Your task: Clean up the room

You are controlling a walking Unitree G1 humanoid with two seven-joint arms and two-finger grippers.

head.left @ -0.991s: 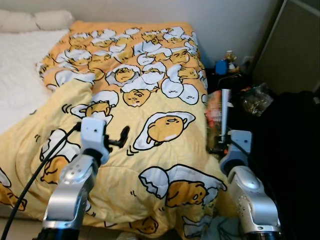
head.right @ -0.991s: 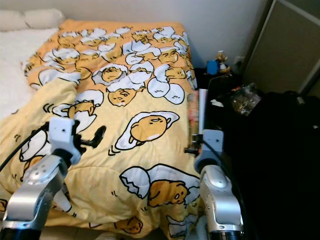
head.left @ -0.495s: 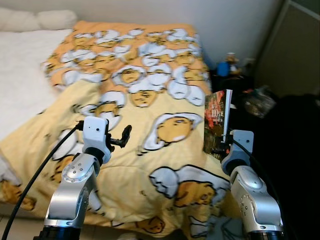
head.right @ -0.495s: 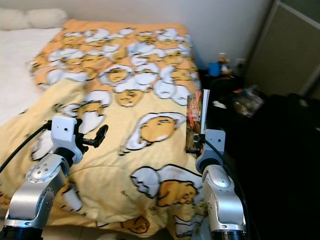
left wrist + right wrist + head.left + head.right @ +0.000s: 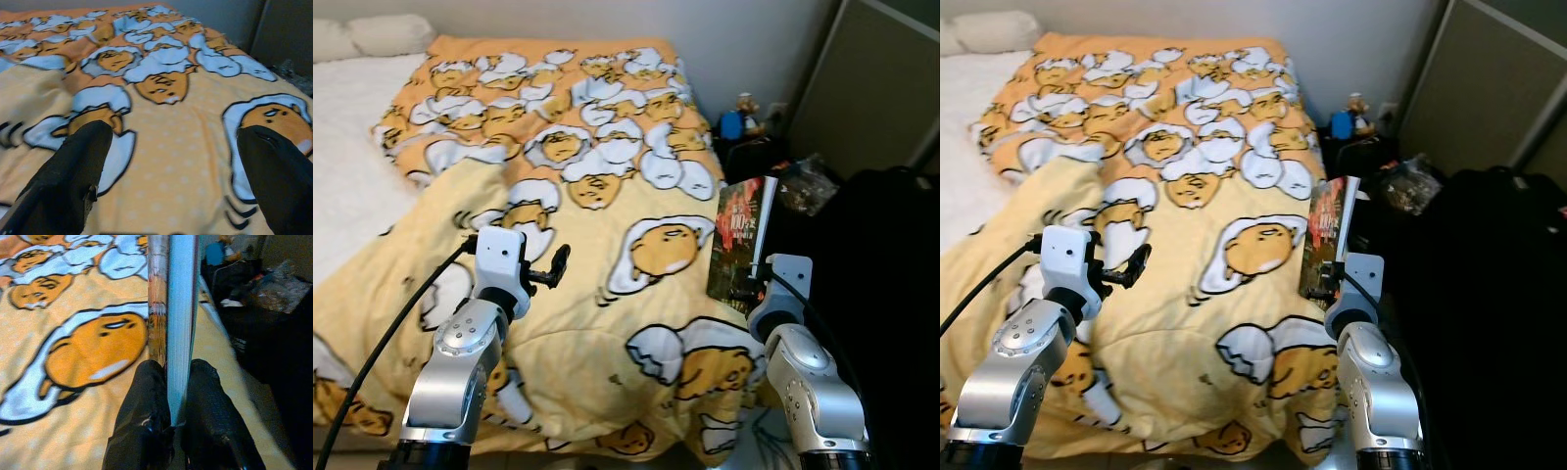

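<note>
Book [image 5: 740, 241] upright at right of centre in my head views, its dark red cover facing the bed, its white page edges turned toward the black clutter on the right.

At upper left, a white sheet [image 5: 347, 157] and a pale pillow [image 5: 382, 33] sit along the wall. Across the middle of the frame, a yellow-orange blanket [image 5: 607, 176] printed with cartoon eggs covers the bed and drapes over its near edge.

At lower left, my left pincer [image 5: 558, 264] hovers above the blanket with its fingers [image 5: 73, 171] spread wide and nothing between them; in its wrist view the two black tips frame bare blanket. A black cable [image 5: 382, 343] runs down from that wrist to the bottom left corner.

At lower right, my right pincer [image 5: 168, 377] is pinching the book at its lower edge, one finger [image 5: 144, 396] on the cover side, the other against the back cover, and holds it above the blanket's right edge.

At upper right, a blue cup [image 5: 731, 124] and a small figurine [image 5: 745, 104] stand on a dark stand by the wall; a crinkled clear bag [image 5: 808, 184] lies just beside them. A dark mass [image 5: 891, 274] sits in the far right of the frame.
</note>
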